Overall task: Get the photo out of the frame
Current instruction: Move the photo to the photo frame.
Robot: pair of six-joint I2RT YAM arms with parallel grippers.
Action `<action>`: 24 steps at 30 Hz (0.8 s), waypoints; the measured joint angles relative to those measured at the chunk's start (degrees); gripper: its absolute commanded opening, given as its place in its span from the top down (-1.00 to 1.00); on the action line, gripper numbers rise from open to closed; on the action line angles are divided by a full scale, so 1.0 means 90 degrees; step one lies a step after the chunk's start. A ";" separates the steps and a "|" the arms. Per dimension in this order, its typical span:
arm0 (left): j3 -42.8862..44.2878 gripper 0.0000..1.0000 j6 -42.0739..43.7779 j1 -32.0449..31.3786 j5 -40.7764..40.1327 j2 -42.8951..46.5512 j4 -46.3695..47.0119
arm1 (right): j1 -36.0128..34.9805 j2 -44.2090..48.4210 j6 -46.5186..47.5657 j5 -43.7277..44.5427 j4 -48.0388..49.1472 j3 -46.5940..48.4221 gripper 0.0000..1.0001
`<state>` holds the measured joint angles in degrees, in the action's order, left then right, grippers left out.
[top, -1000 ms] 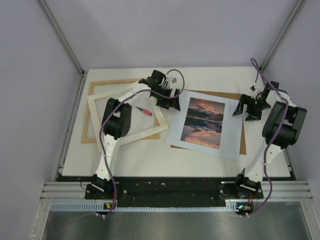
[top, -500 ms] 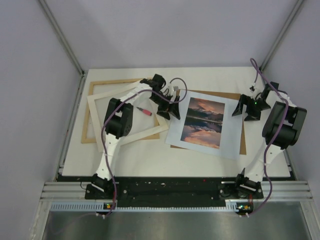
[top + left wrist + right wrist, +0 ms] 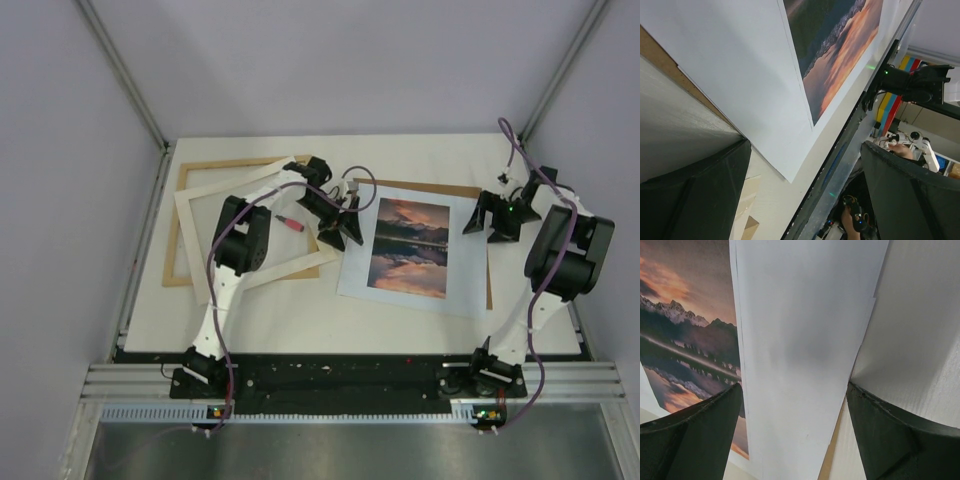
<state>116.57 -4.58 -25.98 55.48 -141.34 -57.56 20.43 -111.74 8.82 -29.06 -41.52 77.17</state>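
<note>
On the left of the surface (image 3: 420, 155) lies the frame (image 3: 172, 240), a single light-wood rectangle. One pale inner border (image 3: 268, 274) rests tilted across it, and one small red tool (image 3: 291, 223) lies inside the opening. Neither holds any picture.

Just right of them, the left claw (image 3: 342, 222) hangs by the photo's left edge. It is spread wide and grasps nothing. From its own camera, the sheet's corner shows between the two fingers (image 3: 695, 200).

The photo (image 3: 415, 250) lies flat at centre-right, close beside the frame. It sits printed side up on one brown backing board (image 3: 450, 188), which peeks out along the far and right edges.

There is one photo, and it looks like a thin paper sheet: very light, limp, and quick to crease or smudge. I would expect it to slide easily on the board. Pinching it from above would be awkward, since it lies so flat. The best hold looks like the plain white margin at a corner, and the near-left one seems to overhang the board. I would keep clear of the printed sunset.

At the right margin, the right claw (image 3: 492, 215) is likewise released, straddling the white border with nothing in it.
</note>
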 measured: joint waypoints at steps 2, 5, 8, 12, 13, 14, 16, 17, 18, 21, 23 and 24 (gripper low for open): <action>-0.0022 -0.93 -0.0044 0.0015 0.0044 -0.0002 0.0041 | 0.0005 0.0022 0.0024 -0.0015 0.0036 -0.0041 -0.72; -0.0160 -0.86 -0.0180 0.0058 0.0221 -0.0002 0.0206 | 0.0015 0.0041 0.0068 -0.0066 0.0078 -0.0090 -0.68; -0.0321 -0.78 -0.0362 0.0114 0.0437 -0.0002 0.0391 | 0.0061 0.0058 0.0070 -0.0158 0.0121 -0.0131 -0.65; -0.0483 -0.73 -0.0588 0.0148 0.0593 0.0010 0.0588 | 0.0168 0.0078 0.0073 -0.0347 0.0187 -0.0199 -0.61; -0.0512 -0.72 -0.0631 0.0151 0.0600 0.0022 0.0627 | 0.0187 0.0078 0.0070 -0.0384 0.0192 -0.0199 -0.59; -0.0544 -0.72 -0.0682 0.0155 0.0617 0.0036 0.0673 | 0.0211 0.0078 0.0070 -0.0425 0.0189 -0.0202 -0.58; -0.0617 -0.72 -0.0809 0.0163 0.0622 0.0070 0.0792 | 0.0260 0.0078 0.0073 -0.0505 0.0216 -0.0236 -0.55; -0.0656 -0.72 -0.0882 0.0165 0.0627 0.0095 0.0865 | 0.0289 0.0078 0.0070 -0.0546 0.0211 -0.0240 -0.54; -0.0709 -0.72 -0.0969 0.0168 0.0631 0.0121 0.0957 | 0.0304 0.0078 0.0073 -0.0580 0.0209 -0.0243 -0.53; -0.0860 -0.70 -0.1209 0.0175 0.0653 0.0197 0.1265 | 0.0389 0.0078 0.0073 -0.0646 0.0209 -0.0277 -0.51; -0.0979 -0.68 -0.1411 0.0187 0.0709 0.0250 0.1545 | 0.0444 0.0078 0.0070 -0.0690 0.0189 -0.0282 -0.50; -0.1071 -0.68 -0.1530 0.0197 0.0753 0.0284 0.1739 | 0.0461 0.0078 0.0073 -0.0690 0.0180 -0.0284 -0.50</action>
<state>106.94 -18.35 -24.21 62.26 -138.78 -41.91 24.58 -111.04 9.47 -35.27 -39.90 74.61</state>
